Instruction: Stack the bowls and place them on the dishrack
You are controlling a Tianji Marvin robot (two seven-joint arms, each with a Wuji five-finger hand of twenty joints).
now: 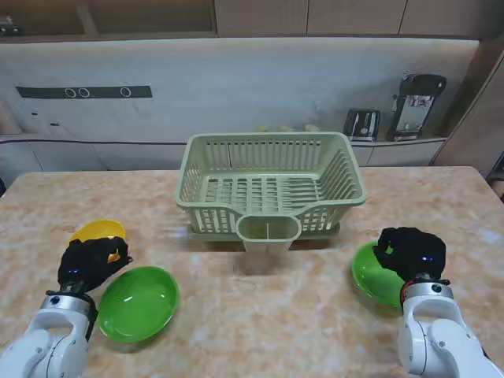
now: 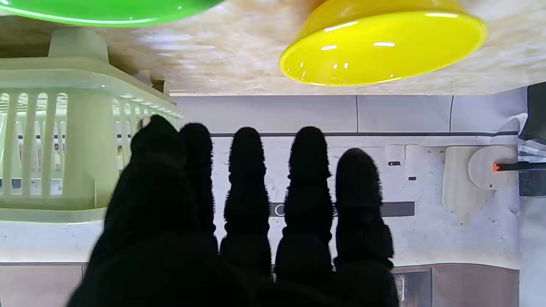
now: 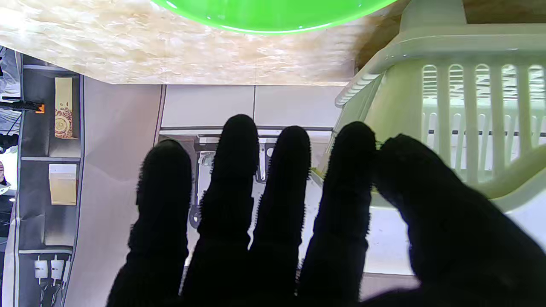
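A yellow bowl (image 1: 96, 231) sits on the table at the left, partly hidden by my left hand (image 1: 88, 264), which hovers over it with fingers apart and holds nothing. Just right of that hand lies a green bowl (image 1: 138, 303). In the left wrist view the yellow bowl (image 2: 384, 47) and the green bowl's rim (image 2: 106, 10) show beyond my straight fingers (image 2: 247, 179). On the right, a second green bowl (image 1: 372, 272) lies under my open right hand (image 1: 411, 253); its rim (image 3: 273, 15) shows in the right wrist view. The pale green dishrack (image 1: 272, 185) stands at the table's middle back.
The dishrack has a cutlery cup (image 1: 268, 232) on its near side, facing me. Beyond the table runs a counter with a toaster (image 1: 361, 124) and a black appliance (image 1: 417, 106). The marble table (image 1: 260, 315) spreads between the two hands.
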